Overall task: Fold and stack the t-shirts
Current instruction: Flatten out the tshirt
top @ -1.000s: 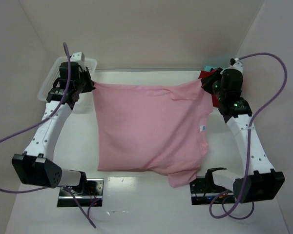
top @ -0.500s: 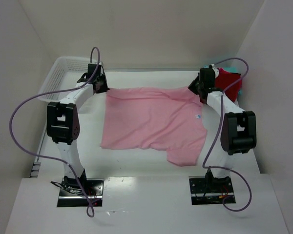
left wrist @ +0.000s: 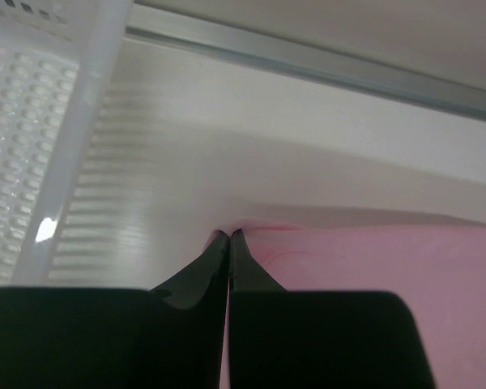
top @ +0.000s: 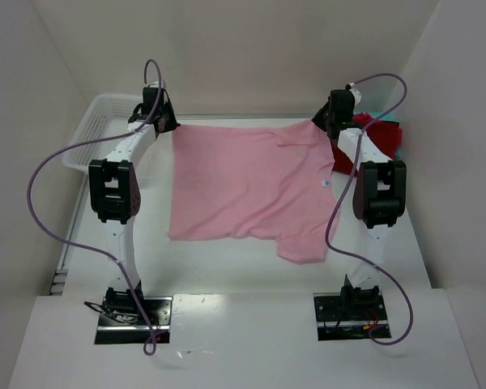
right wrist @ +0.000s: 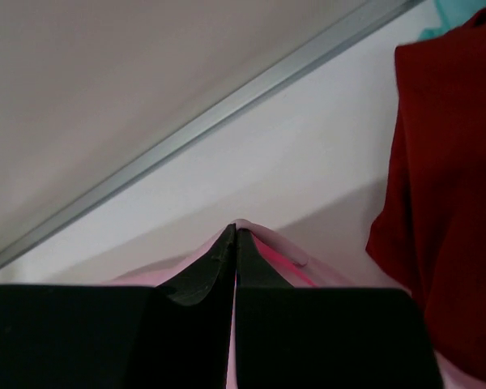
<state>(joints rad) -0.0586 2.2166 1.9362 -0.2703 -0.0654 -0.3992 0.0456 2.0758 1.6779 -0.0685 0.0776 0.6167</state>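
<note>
The pink tee is lying spread over the middle of the counter, between the two arms, with its far edge stretching straight from one wrist to the other. The left fingers are pressing together on the far left corner of the cloth; in the left wrist view the tips are meeting with pink fabric caught at their point and running off to the right. The right fingers are likewise clamping the far right corner, and the right wrist view is showing the tips closed on a small fold of pink. A shadow is showing on the counter under each held corner. One sleeve is sticking out at the near right of the tee, and a small white tag is showing close to its right edge. The red tee is sitting just right of the right wrist, at the far right of the counter, with the teal tee peeking out beyond it. The basket is standing at the far left, just beside the left wrist.
</note>
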